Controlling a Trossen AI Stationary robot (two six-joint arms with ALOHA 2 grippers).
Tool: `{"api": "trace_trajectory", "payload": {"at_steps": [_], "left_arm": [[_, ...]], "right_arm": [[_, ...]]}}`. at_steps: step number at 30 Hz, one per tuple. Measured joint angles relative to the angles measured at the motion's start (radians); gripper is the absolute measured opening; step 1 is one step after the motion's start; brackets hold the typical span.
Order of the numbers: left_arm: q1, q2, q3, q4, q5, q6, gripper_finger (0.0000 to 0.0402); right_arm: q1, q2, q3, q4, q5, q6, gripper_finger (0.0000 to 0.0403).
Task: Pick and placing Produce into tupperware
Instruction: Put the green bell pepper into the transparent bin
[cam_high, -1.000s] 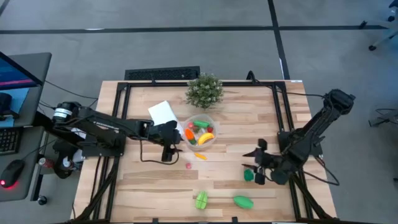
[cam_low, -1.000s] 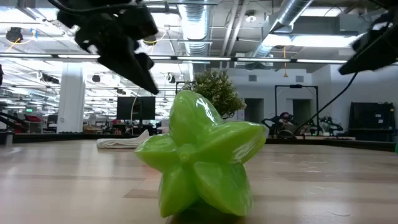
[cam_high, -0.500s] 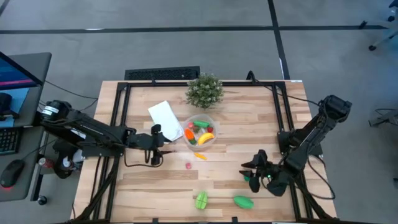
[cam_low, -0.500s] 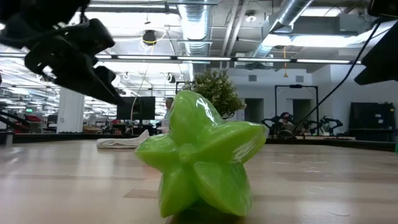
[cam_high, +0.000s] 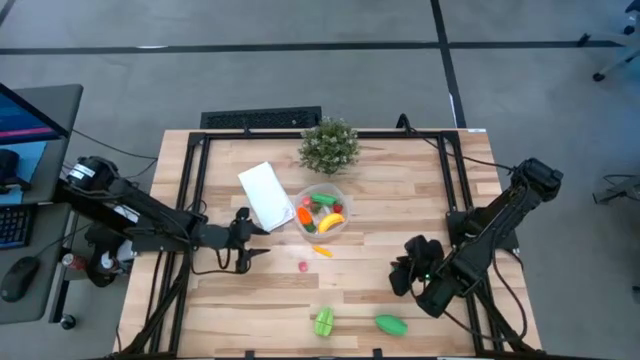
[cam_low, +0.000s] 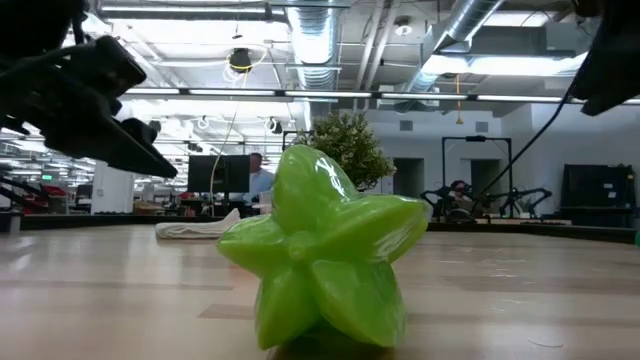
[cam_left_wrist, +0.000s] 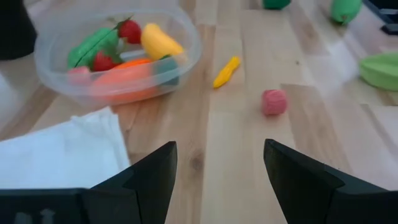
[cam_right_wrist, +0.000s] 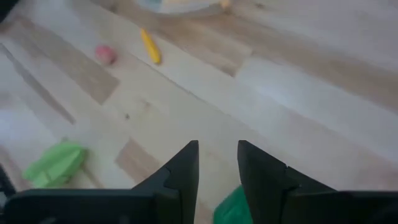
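The clear round tupperware holds several produce pieces, red, orange, yellow and green. Loose on the table lie a small yellow-orange piece, a red strawberry, a light green star-shaped fruit and a green oval piece. My left gripper is open and empty, left of the tupperware. My right gripper is well above the table at the right, its fingers a narrow gap apart. A dark green piece shows between them. My right gripper stands over the dark green piece, a finger on either side, pointing down and toward the table's left. A strip of table shows between the piece and one finger. I cannot tell whether the fingers touch it.
A flat white cloth lies just left of the tupperware, in front of my left gripper. A bushy potted plant stands at the far edge. The star-shaped fruit fills the low view. Bare wood lies in the middle and at the far right.
My left gripper has drawn back from the tupperware toward the table's left edge and a little toward the near edge. My right gripper has stayed about where it was, over the dark green piece, which it now hides in the high view.
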Motion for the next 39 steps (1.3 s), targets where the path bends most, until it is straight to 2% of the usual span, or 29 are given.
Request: {"api": "trace_trajectory", "payload": {"at_steps": [6, 9, 17, 21, 26, 32, 35, 39], "left_arm": [[-0.041, 0.000, 0.000, 0.035, 0.002, 0.042, 0.0231], [-0.065, 0.001, 0.000, 0.040, 0.001, 0.058, 0.0231], [-0.117, 0.001, 0.000, 0.034, 0.000, 0.091, 0.0231], [-0.138, 0.001, 0.000, 0.035, -0.001, 0.094, 0.0231], [-0.166, 0.001, 0.000, 0.038, -0.008, 0.089, 0.0231], [-0.189, 0.001, 0.001, 0.045, -0.047, 0.071, 0.0231], [-0.197, 0.001, 0.001, 0.052, -0.048, 0.070, 0.0231], [-0.207, 0.001, 0.001, 0.055, -0.050, 0.070, 0.0231]], "right_arm": [[-0.021, 0.003, 0.008, -0.093, -0.171, 0.211, 0.0102], [-0.016, 0.046, 0.012, -0.098, -0.238, 0.310, 0.0102], [-0.014, 0.173, 0.122, -0.116, -0.266, 0.354, 0.0102], [-0.027, 0.210, 0.165, -0.140, -0.279, 0.212, 0.0102], [-0.077, 0.202, 0.190, -0.144, -0.416, 0.033, 0.0102], [-0.156, 0.187, 0.194, -0.187, -0.522, 0.004, 0.0106], [-0.192, 0.189, 0.194, -0.179, -0.569, -0.038, 0.0126], [-0.224, 0.196, 0.194, -0.140, -0.603, -0.099, 0.0179]]}}
